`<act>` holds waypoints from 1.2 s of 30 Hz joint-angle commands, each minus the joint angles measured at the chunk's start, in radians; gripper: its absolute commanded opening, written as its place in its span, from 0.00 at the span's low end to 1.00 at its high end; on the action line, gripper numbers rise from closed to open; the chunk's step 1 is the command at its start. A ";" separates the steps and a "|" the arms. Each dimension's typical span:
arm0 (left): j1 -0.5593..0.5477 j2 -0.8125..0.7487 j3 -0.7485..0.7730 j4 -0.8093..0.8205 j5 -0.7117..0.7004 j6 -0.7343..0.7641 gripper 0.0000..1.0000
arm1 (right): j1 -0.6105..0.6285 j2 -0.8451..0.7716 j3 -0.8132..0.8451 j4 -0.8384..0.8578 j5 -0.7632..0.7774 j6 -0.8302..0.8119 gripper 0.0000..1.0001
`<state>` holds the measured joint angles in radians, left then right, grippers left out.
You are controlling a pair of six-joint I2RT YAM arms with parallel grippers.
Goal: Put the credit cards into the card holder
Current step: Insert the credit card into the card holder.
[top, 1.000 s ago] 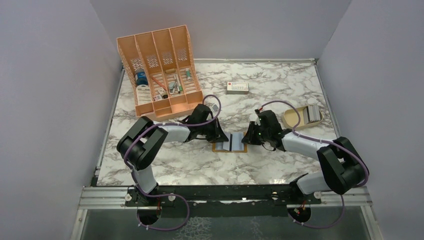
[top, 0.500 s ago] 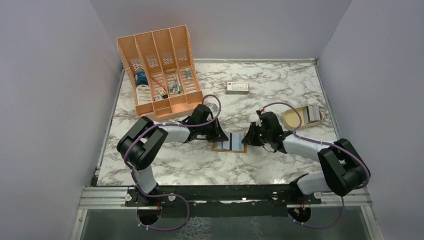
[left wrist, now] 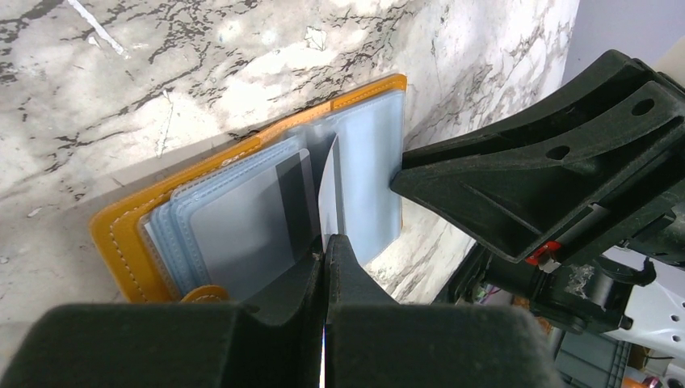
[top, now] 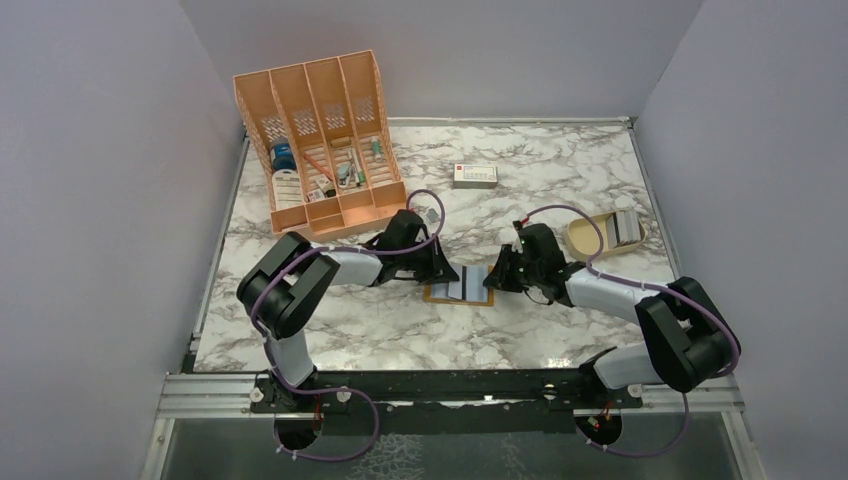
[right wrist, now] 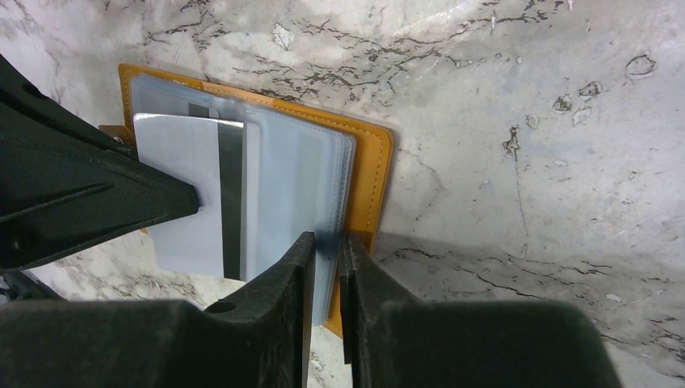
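My left claw is closed tight, its fingertips pinching the near edge of one credit card. It is a pale grey card with a dark stripe down it, and it sits over the clear pockets of the card holder, its far end among the sleeves. From the left wrist I see that card almost edge-on, as a thin pale sliver running up from the tips.

My right claw is nearly closed, with only a slim gap between the fingers. In that gap is the outer edge of the holder's clear grey-blue sleeves, so it is gripping the holder by its pocket pages.

The card holder lies spread open and flat on the marble table, mustard cover down. It is off the near right corner of the orange desk organiser, on the arms' side of it.

To the organiser's right, well apart, lies a white box with a red mark. Further right again and nearer to me than the box is a tan dish holding more grey cards.
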<state>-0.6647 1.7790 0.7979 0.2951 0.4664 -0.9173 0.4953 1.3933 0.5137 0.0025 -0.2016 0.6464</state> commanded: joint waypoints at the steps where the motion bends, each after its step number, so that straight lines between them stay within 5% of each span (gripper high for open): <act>1: -0.014 0.033 -0.025 -0.025 -0.049 0.028 0.00 | 0.006 0.009 -0.016 -0.052 -0.032 0.011 0.16; 16: -0.015 -0.060 0.048 -0.218 -0.148 0.093 0.50 | 0.006 -0.041 0.002 -0.103 -0.012 0.005 0.16; 36: -0.036 -0.084 0.050 -0.218 -0.128 0.084 0.60 | 0.006 -0.069 0.009 -0.122 -0.003 0.008 0.18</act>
<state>-0.6922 1.6936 0.8421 0.0875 0.3470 -0.8421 0.4965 1.3304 0.5205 -0.1162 -0.2138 0.6525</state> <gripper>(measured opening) 0.595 0.175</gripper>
